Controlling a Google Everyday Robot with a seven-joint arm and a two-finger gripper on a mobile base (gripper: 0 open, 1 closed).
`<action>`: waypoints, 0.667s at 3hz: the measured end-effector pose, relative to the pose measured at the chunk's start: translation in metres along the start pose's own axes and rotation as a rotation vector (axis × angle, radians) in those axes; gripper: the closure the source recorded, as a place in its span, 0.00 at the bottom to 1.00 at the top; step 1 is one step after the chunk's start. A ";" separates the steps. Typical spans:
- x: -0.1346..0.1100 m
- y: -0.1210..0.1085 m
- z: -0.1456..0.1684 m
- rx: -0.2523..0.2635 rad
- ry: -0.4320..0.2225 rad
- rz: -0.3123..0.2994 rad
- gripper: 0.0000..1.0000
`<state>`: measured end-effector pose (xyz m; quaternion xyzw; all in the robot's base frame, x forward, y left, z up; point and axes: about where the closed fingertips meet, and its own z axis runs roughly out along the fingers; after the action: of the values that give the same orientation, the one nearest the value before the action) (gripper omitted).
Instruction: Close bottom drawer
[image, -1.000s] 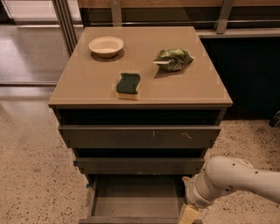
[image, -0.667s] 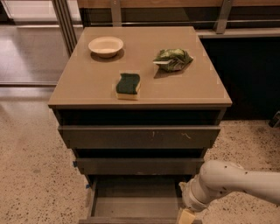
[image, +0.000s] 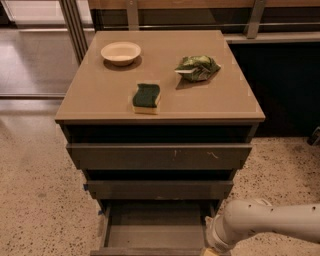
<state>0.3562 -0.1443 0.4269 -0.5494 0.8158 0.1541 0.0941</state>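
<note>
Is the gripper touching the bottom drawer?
Cannot tell. The camera view shows the gripper by a front corner of the bottom drawer, cut off at the frame edge.

A brown-topped cabinet (image: 100, 102) carries a pale bowl (image: 120, 52) at its back left, a crumpled green packet (image: 197, 67) at its back right and a green-and-yellow sponge (image: 146, 97) near the front edge of its top. Down the cabinet's front, the widest drawer (image: 159, 156) and the middle drawer (image: 159, 189) sit slightly out, while the bottom drawer (image: 155, 235) at the cabinet's foot stands pulled well out with its flat grey floor showing. A white arm (image: 270, 225) reaches in from the cabinet's right, and its gripper (image: 210, 251) sits at that drawer's right front corner, mostly cut off by the picture's lower edge.
</note>
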 end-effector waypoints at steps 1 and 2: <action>0.000 0.000 0.000 0.000 0.000 0.000 0.00; 0.000 -0.007 0.019 0.009 0.035 -0.008 0.00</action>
<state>0.3625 -0.1407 0.4082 -0.5550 0.8157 0.1405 0.0827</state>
